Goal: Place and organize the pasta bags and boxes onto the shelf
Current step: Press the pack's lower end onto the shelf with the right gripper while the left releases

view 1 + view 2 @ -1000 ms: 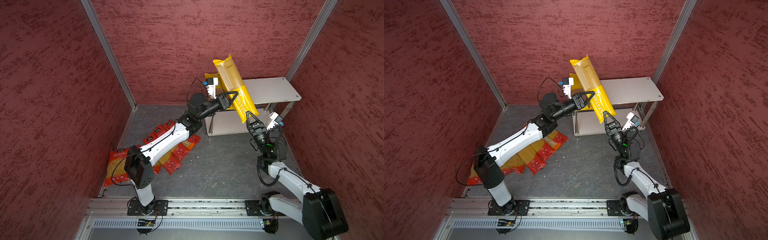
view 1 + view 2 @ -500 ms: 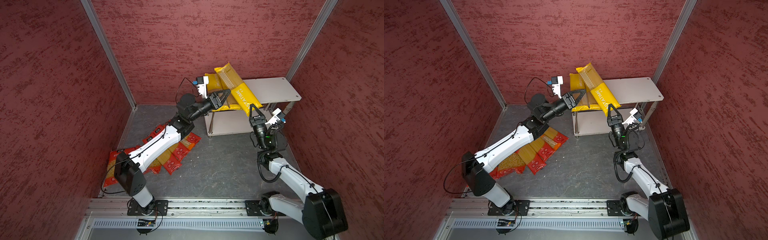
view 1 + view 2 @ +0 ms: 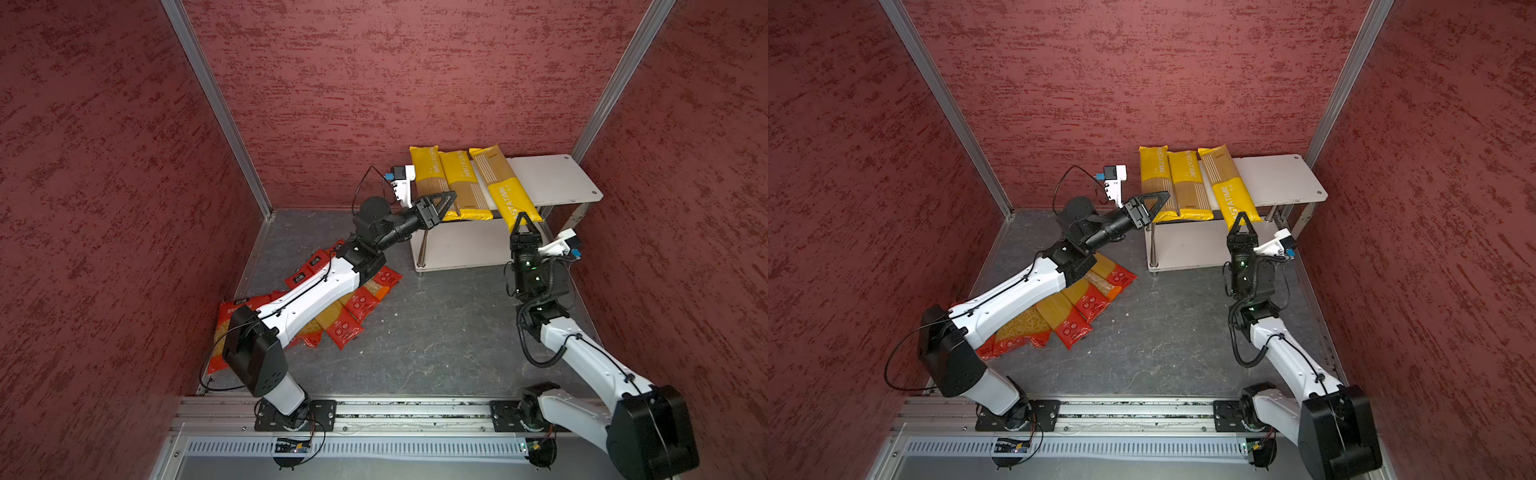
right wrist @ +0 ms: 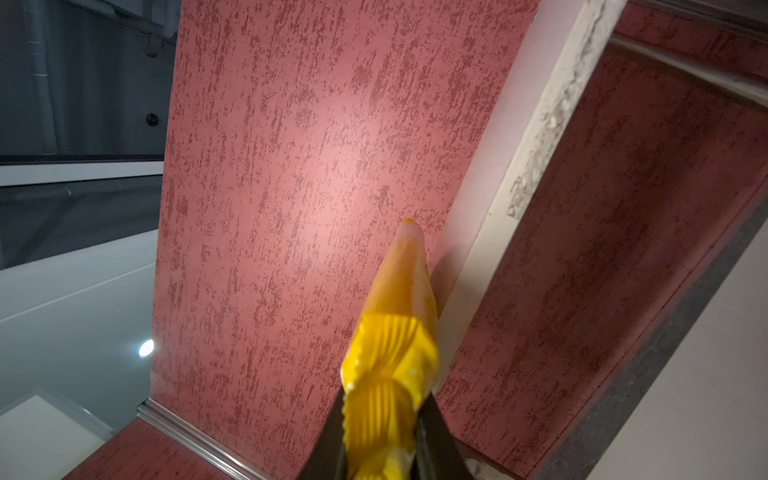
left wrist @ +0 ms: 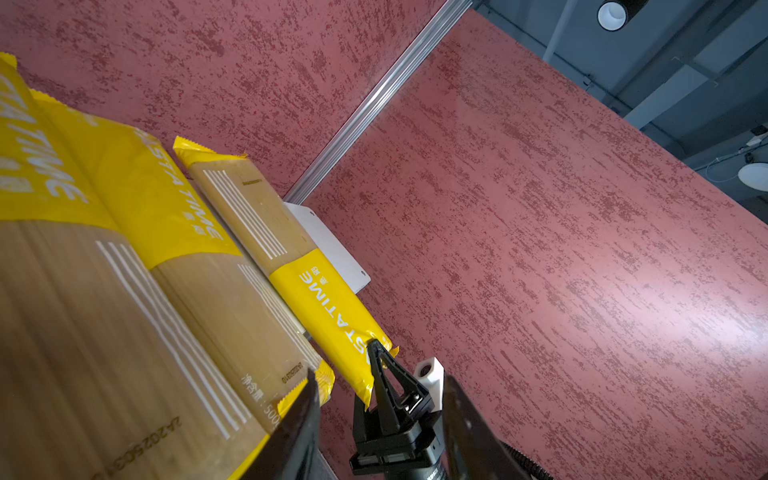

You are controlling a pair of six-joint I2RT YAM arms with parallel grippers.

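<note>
top views first: the shelf (image 3: 552, 178) stood against the back wall. its top board carried all 3 yellow spaghetti packs, their long axes running from the front edge to the wall. the 1st yellow pack (image 3: 428, 178) and 2nd yellow pack (image 3: 461, 183) lay side by side, "pastatime" ends toward the wall. the 3rd yellow pack (image 3: 505, 187) lay the other way round, lettered end forward. it sat skewed, far end next to the 2nd, near end hanging past the front edge. there the right gripper (image 3: 524, 218) pointed up at it, pinched onto that overhanging tip. the left gripper (image 3: 451, 203) sat at the shelf's front-left corner, jaws parted, nothing between them. the red packs (image 3: 357, 307) lay fanned on the floor (image 3: 436, 332) under the left arm, the nearest one close to the shelf.

left wrist view: the left fingers (image 5: 299, 424) stood wide apart beside the 2nd pack's near corner, gripping nothing. beyond them the right gripper (image 5: 372, 347) clamped the 3rd pack's yellow end.

right wrist view: both jaws were closed tight on the crumpled yellow seal (image 4: 390, 374). the pack ran straight away from the camera, with the shelf's white edge just beside it.
</note>
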